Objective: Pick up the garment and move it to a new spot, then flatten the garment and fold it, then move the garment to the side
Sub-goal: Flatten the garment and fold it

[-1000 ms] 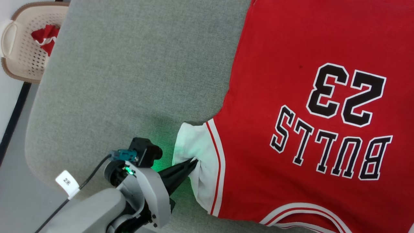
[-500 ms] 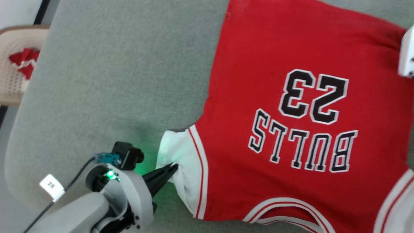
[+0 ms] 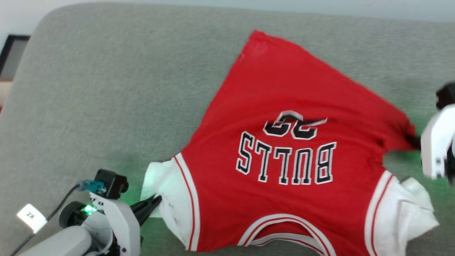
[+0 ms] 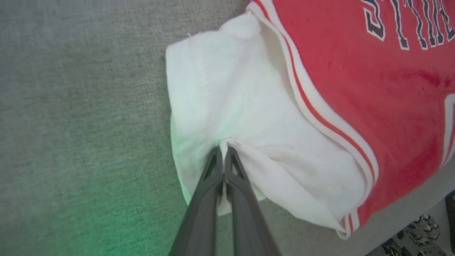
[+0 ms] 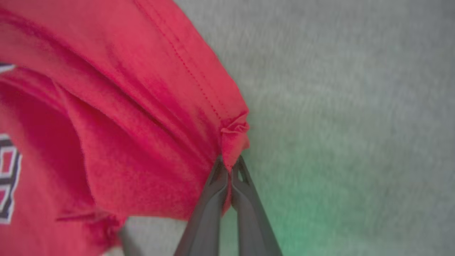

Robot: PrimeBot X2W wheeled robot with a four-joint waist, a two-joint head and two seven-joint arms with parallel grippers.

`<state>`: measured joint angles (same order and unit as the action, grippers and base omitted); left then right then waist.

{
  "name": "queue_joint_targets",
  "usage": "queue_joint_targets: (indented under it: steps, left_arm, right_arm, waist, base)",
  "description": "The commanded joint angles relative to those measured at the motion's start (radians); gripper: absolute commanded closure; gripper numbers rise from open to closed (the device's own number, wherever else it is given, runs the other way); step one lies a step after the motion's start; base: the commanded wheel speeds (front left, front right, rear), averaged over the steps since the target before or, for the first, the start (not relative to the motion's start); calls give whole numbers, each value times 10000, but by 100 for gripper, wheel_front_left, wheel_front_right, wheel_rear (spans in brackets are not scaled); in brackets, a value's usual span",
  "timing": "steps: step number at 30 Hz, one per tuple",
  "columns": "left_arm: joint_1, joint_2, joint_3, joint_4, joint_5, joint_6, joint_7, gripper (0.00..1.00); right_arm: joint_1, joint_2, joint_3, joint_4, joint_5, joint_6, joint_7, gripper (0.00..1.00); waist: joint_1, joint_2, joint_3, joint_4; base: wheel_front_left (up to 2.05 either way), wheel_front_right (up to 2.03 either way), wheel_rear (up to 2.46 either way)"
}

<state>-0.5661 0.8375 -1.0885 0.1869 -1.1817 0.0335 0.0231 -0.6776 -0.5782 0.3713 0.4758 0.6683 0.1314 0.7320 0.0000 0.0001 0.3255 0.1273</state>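
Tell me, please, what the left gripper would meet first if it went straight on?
More of the garment: the white sleeve that the left gripper pinches, then likely its striped trim.

Left forearm [image 3: 53, 243]: smooth pale grey shell
Left wrist housing [image 3: 117, 222]: white, rounded; green light [image 3: 87, 209]
Wrist camera [image 3: 112, 181]: black block, teal connector [image 3: 90, 185], black cable [image 3: 62, 200]
Cable tag [image 3: 31, 216]: white, printed
Left gripper fingers [image 4: 206, 209]: long, dark grey, tapering
Right wrist housing [image 3: 435, 149]: white, blurred

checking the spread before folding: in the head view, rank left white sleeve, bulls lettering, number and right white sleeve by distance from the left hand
1. left white sleeve, pinched in the shut left hand, lower left
2. BULLS lettering, mid chest
3. number, just beyond the lettering, creased
4. right white sleeve, lower right
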Motion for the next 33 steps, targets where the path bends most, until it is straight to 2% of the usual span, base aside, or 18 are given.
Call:
queue_joint_targets:
  steps: [1,4,8,13,19,20,22,28,33]
  left_arm:
    - [132,48,9,24,-60,109,30,100]
    - [164,154,17,-128,-84,164,76,100]
    - [130,202,0,-275,-84,193,130,100]
    - [70,226,-5,-341,-60,195,171,100]
    - [3,141,-7,-337,-15,198,153,100]
    - [-2,136,-6,-330,-12,185,152,100]
    - [-19,129,-6,-313,-11,163,146,100]
    - [-24,90,-16,-295,-2,152,129,100]
    - [-116,-21,-105,-317,101,90,200,100]
  right_arm:
    - [859,-119,-30,-236,160,-15,295,100]
    - [2205,-378,-417,-1355,423,-15,727,100]
    - [3984,-369,-1184,-2567,548,-15,1261,100]
    - [5686,132,-2260,-3613,154,-17,1619,100]
    - [6391,1223,-3146,-3778,-887,-17,1341,100]
    - [6433,1328,-3158,-3792,-1019,-17,1367,78]
    - [6408,1567,-3303,-3945,-1180,-17,1354,0]
    - [6339,1586,-3814,-5130,-1292,-17,1828,0]
    - [5983,1597,-4304,-6916,-1336,-15,2154,0]
  waist:
    - [0,-1,-485,-565]
    - [0,-1,-557,-744]
    - [0,-1,-575,-855]
    - [0,-1,-539,-891]
    - [0,-1,-459,-891]
    - [0,-1,-449,-893]
    - [0,-1,-433,-898]
    - [0,-1,-434,-869]
    - [0,-1,-376,-679]
  base:
    - [0,0,0]
    - [0,0,0]
    - [0,0,0]
    - [0,0,0]
    - [0,0,0]
    - [0,0,0]
    - [0,0,0]
    - [0,0,0]
    - [0,0,0]
